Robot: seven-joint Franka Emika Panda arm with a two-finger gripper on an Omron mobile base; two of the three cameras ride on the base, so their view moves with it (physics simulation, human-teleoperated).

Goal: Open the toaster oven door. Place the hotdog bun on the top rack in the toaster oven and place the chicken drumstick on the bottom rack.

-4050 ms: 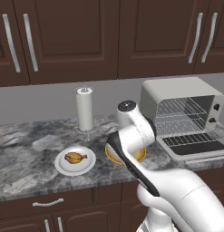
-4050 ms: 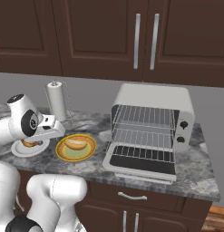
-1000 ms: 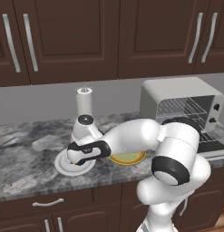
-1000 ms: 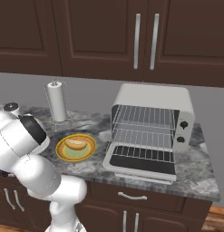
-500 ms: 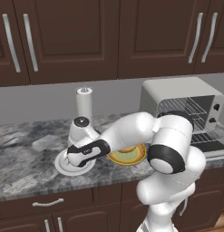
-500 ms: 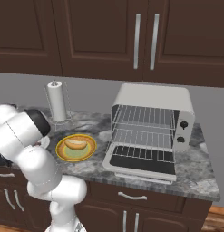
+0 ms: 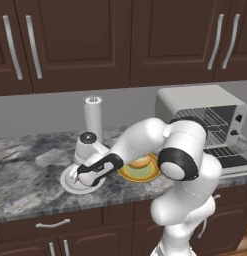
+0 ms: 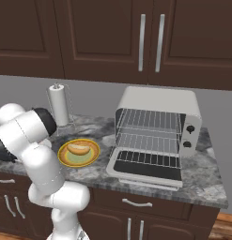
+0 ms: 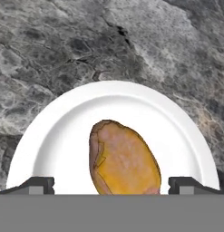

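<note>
1. Fingers (image 9: pixel 37 185) spread wide, one tip at each side of the chicken drumstick (image 9: pixel 124 159), not touching it; drumstick sits btwn them, plump end pointing away from the tips.
2. Gripper (image 9: pixel 112 186) points down over a white plate (image 9: pixel 63 131); drumstick lies on the plate, plate on the grey marbled counter (image 9: pixel 50 50).
3. Arm pose, left base view: arm reaches out low & far to the robot's left, elbow bent, forearm nearly level just above the counter (image 7: pixel 25 185), hand tipped down at the white plate (image 7: pixel 70 186). Gripper (image 7: pixel 75 175) hangs right over the plate w/ dark wrist section behind it.
4. Beyond the fingers, toward the wall: paper towel roll (image 7: pixel 93 116) standing upright.
5. To the fingers' right, close by: yellow-green plate (image 8: pixel 80 153) w/ the hotdog bun (image 8: pixel 79 148) lying on it. In left base view the bun (image 7: pixel 140 162) is partly hidden by the forearm.
6. Well apart, further right of the fingers: toaster oven (image 8: pixel 157 133) on the counter, toaster oven door (image 8: pixel 144 172) folded down flat & open.
7. Inside: top rack (image 8: pixel 148 121) & bottom rack (image 8: pixel 145 142), both bare wire grids. Two dark knobs (image 8: pixel 189 136) on the oven's right front.
8. Dark wood cabinets (image 8: pixel 103 37) above, w/ silver handles.
</note>
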